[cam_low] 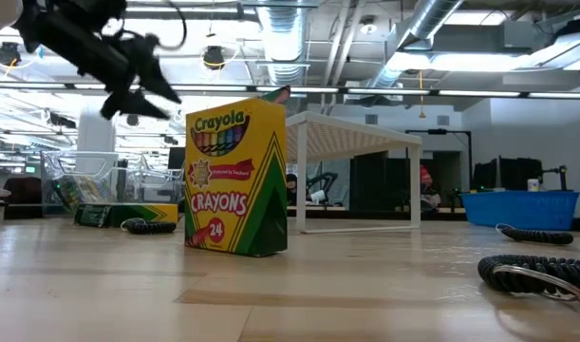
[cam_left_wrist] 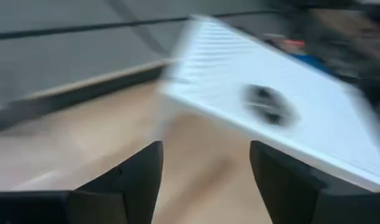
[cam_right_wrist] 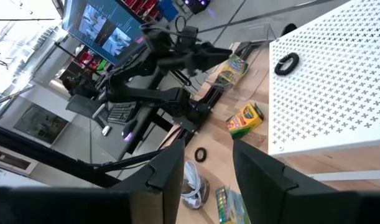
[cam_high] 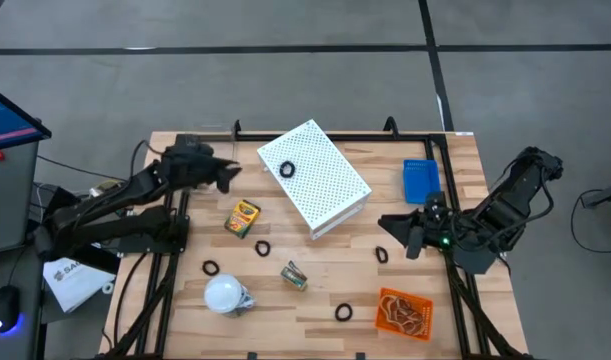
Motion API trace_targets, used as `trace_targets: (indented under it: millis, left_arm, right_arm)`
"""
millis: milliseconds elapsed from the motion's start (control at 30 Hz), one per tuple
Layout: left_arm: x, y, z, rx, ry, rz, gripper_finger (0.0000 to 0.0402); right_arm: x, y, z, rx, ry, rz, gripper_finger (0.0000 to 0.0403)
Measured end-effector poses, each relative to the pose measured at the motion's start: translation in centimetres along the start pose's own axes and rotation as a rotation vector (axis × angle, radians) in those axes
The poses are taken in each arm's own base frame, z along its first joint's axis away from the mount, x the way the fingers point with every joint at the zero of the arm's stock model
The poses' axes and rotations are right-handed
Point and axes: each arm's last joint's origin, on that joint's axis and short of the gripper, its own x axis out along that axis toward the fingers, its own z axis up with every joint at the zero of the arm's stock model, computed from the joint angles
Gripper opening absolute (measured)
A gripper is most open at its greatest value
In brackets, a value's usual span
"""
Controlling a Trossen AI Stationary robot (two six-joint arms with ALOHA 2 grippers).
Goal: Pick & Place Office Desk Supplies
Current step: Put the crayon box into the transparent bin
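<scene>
Yellow-and-green crayon box (cam_high: 242, 218) stands on the wooden bench (cam_high: 165, 300), just left of the white perforated box (cam_high: 320, 185), on which one black ring (cam_high: 287, 169) lies. Low view alone shows its "Crayons 24" front. Left claw (cam_high: 228, 174) hovers beside the perforated box, fingers apart, empty. Right claw (cam_high: 397, 232) is parted, empty, near the right edge.
</scene>
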Motion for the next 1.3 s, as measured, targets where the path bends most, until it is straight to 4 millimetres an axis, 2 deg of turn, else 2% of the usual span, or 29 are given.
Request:
trace_targets:
  millis: [200, 367, 533, 667, 767, 867, 1033, 1300]
  left_arm:
    - [-0.9, -3.2, 0.1, 0.02, -0.028, -0.327, 0.0211]
    - [-2.2, -7.1, 0.8, 0.066, -0.128, -0.589, 0.0223]
    - [-4.2, -11.0, 1.7, 0.197, -0.116, -0.653, 0.0259]
    - [-4.8, -14.5, 1.3, 0.371, 0.013, -0.698, 0.0283]
    - [-4.3, -17.2, -0.2, 0.481, 0.135, -0.743, 0.0288]
    - [-2.7, -19.4, -2.0, 0.532, 0.228, -0.769, 0.0285]
    - [0.7, -21.0, -5.3, 0.584, 0.34, -0.734, 0.0282]
    - [3.6, -22.3, -8.4, 0.624, 0.412, -0.784, 0.0281]
  right_arm:
    - [0.0, 0.0, 0.0, -0.018, 0.001, 0.0, 0.0134]
    - [0.0, 0.0, 0.0, -0.026, 0.002, 0.001, 0.0134]
    - [0.1, 0.2, -0.8, -0.051, 0.014, -0.001, 0.0134]
    - [0.2, 0.3, -1.4, -0.061, 0.03, -0.002, 0.0134]
    - [0.3, 0.4, -1.7, -0.062, 0.031, 0.0, 0.0134]
    - [0.3, 0.4, -1.7, -0.064, 0.029, -0.001, 0.0134]
    - [0.2, 0.4, -1.7, -0.064, 0.028, -0.001, 0.0134]
    - [0.3, 0.4, -1.8, -0.059, 0.036, 0.004, 0.0134]
